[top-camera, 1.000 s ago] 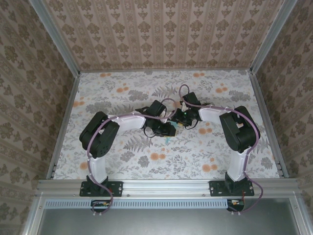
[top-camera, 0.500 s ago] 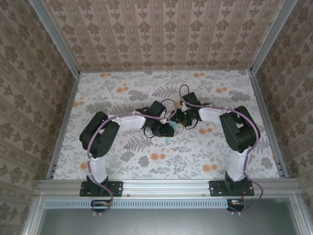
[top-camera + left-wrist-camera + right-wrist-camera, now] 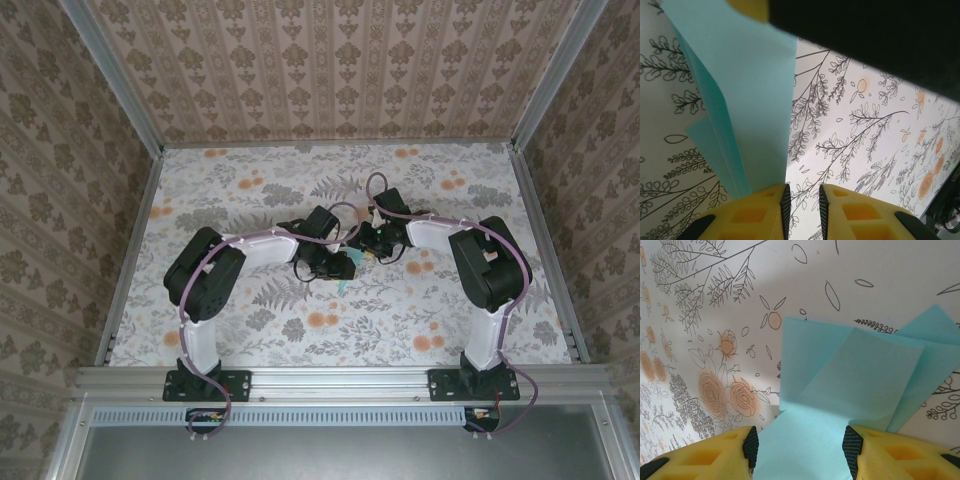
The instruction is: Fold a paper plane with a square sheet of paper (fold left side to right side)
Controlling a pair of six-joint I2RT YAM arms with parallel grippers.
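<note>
The light-turquoise sheet of paper lies partly folded on the flowered table, with overlapping flaps. My right gripper is open just above it, and paper fills the space between its yellow fingers. In the left wrist view a raised flap of the paper stands to the left of my left gripper. That gripper is open by a narrow gap. Only tablecloth shows between its pads, and the flap's edge meets the left finger. From above, both grippers meet mid-table, and a sliver of paper peeks out beneath them.
The flowered tablecloth covers the table inside patterned walls with aluminium rails. The right arm's black wrist and a yellow fingertip hang close over the left gripper. Open cloth lies all around the two arms.
</note>
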